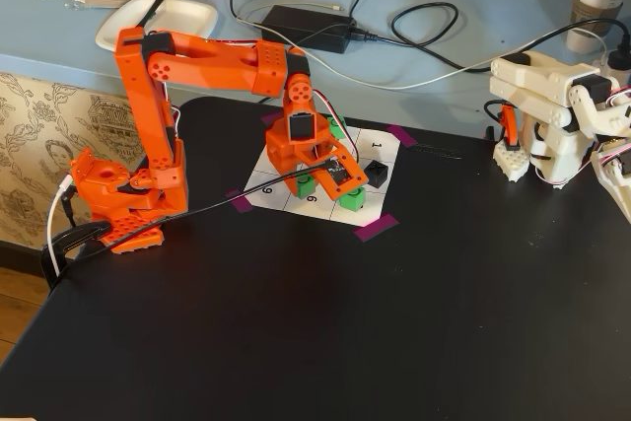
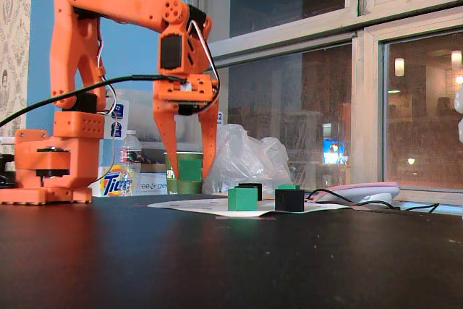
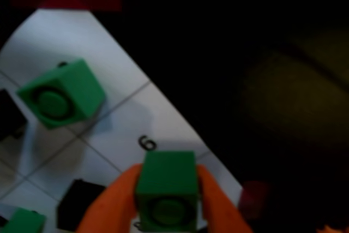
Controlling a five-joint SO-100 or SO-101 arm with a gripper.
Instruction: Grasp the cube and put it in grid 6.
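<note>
My orange gripper (image 3: 166, 200) is shut on a green cube (image 3: 166, 186) with a ring on its face. In a fixed view the gripper (image 2: 189, 173) holds the cube (image 2: 189, 168) clearly above the table. In the wrist view the white cell printed "6" (image 3: 163, 126) of the paper grid lies just beyond and below the held cube. From above, the gripper (image 1: 314, 184) with the cube (image 1: 306, 185) hangs over the grid's near edge, by the "6" cell (image 1: 314, 202).
Other green cubes (image 3: 60, 94) (image 1: 352, 200) and black cubes (image 3: 79, 203) (image 1: 377, 175) sit on neighbouring cells. Purple tape (image 1: 375, 228) holds the paper's corners. A white arm (image 1: 552, 115) stands at the right. The arm's base (image 1: 108, 184) is at the left.
</note>
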